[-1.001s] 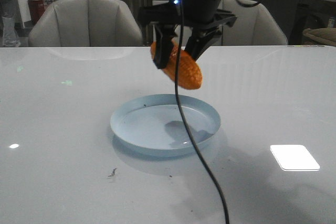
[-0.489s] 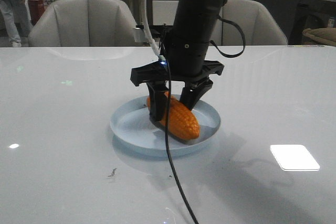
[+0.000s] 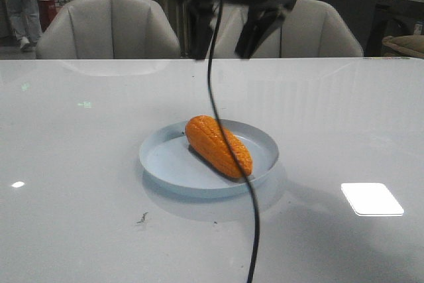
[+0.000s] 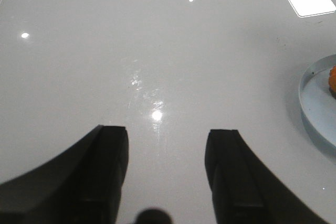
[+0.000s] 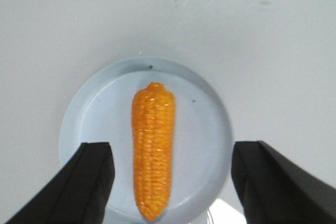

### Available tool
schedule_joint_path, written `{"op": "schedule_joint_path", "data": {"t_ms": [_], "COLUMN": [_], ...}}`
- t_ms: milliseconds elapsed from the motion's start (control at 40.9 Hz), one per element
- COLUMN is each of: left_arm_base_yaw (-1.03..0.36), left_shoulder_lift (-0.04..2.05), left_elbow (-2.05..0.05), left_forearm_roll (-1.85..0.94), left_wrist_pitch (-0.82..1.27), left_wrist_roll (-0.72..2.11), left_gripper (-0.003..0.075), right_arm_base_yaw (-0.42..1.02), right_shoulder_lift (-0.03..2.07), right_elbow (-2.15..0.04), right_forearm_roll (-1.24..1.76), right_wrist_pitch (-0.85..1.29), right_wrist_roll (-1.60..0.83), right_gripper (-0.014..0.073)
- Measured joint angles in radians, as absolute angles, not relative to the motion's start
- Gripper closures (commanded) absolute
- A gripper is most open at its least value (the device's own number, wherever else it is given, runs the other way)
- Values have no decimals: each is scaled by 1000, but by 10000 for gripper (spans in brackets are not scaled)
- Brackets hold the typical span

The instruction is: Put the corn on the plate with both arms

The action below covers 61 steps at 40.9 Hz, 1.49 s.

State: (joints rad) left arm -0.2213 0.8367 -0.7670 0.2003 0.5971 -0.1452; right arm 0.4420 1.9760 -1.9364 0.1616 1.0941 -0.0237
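Note:
The orange corn (image 3: 218, 145) lies on its side in the pale blue plate (image 3: 159, 157), on the white table. My right gripper (image 3: 228, 38) hangs open and empty high above the plate, its fingers wide apart. In the right wrist view the corn (image 5: 153, 150) lies lengthwise in the plate (image 5: 94, 108), straight below the open right gripper (image 5: 173, 153). My left gripper (image 4: 167, 132) is open and empty over bare table; the plate's rim (image 4: 310, 98) and a bit of the corn (image 4: 333, 80) show at that view's edge. The left gripper does not show in the front view.
A thin black cable (image 3: 252, 230) hangs from the right arm in front of the plate. A bright light patch (image 3: 371, 198) lies on the table at the right. Small dark specks (image 3: 142, 217) lie near the front. Two grey chairs (image 3: 109, 28) stand behind the table.
The right gripper came down with the corn, set it in the plate, let go and rose. The corn now lies free in the plate.

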Motion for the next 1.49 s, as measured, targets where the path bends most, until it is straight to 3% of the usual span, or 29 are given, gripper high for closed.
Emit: {"op": "schedule_joint_path", "data": {"t_ms": [293,562,757,928,1295,1490], "left_arm_base_yaw": [-221,-221,-221,-221,-221,-221], "left_shoulder_lift": [837,837,837,837,841,841], "left_elbow": [-767,-767,-767,-767,-767,-767], "left_forearm_roll": [200,200,200,200,200,200], "left_wrist_pitch": [597,597,597,597,597,597], "left_wrist_roll": [-145,-145,-145,-145,-145,-145], "left_gripper": [315,315,315,315,326,464], "right_arm_base_yaw": [158,-1,-11,-11,-11,-11], "right_shoulder_lift": [1581,1212,996,871,793,793], "right_elbow": [-1903,-1476,-1085,-876,-829,-827], "right_forearm_roll": [149,126,128,137,142,142], "right_wrist_pitch": [1121,975,910,858,790,789], "right_wrist_roll": [-24,-55,-64,-64,-64,-64], "right_gripper": [20,19,19,19,19,19]}}
